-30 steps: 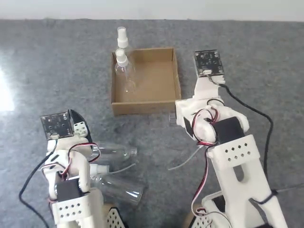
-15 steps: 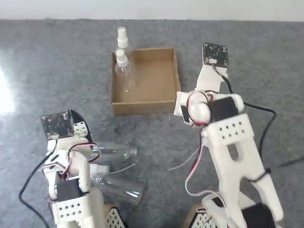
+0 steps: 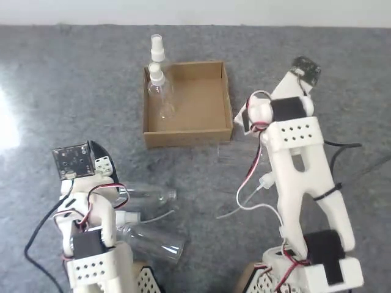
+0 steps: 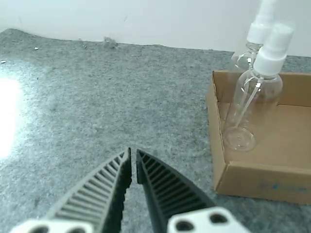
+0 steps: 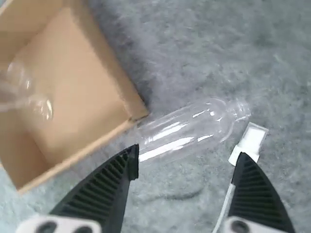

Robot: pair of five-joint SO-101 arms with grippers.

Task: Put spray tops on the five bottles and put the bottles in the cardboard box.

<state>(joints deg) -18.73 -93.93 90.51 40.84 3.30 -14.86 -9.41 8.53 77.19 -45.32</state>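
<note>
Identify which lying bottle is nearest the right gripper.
The bottle at the box corner, under the open right gripper, a loose spray top by its neck; two others lie beside the left arm.

Cardboard box (image 3: 186, 139): capped bottle (image 3: 160, 91) stands in its upper-left corner, open floor to the right of it. Second capped bottle (image 3: 157, 47) just behind the first, also inside the box. Capless bottle (image 5: 187, 128) lies at the box's lower-right corner, loose spray top (image 3: 267, 181) near it. Two lying bottles (image 3: 149, 195) at lower left beside left arm (image 3: 91, 238). Open table (image 3: 67, 79) upper left and along the box front. Right arm (image 3: 299, 165) spans the right side.
</note>
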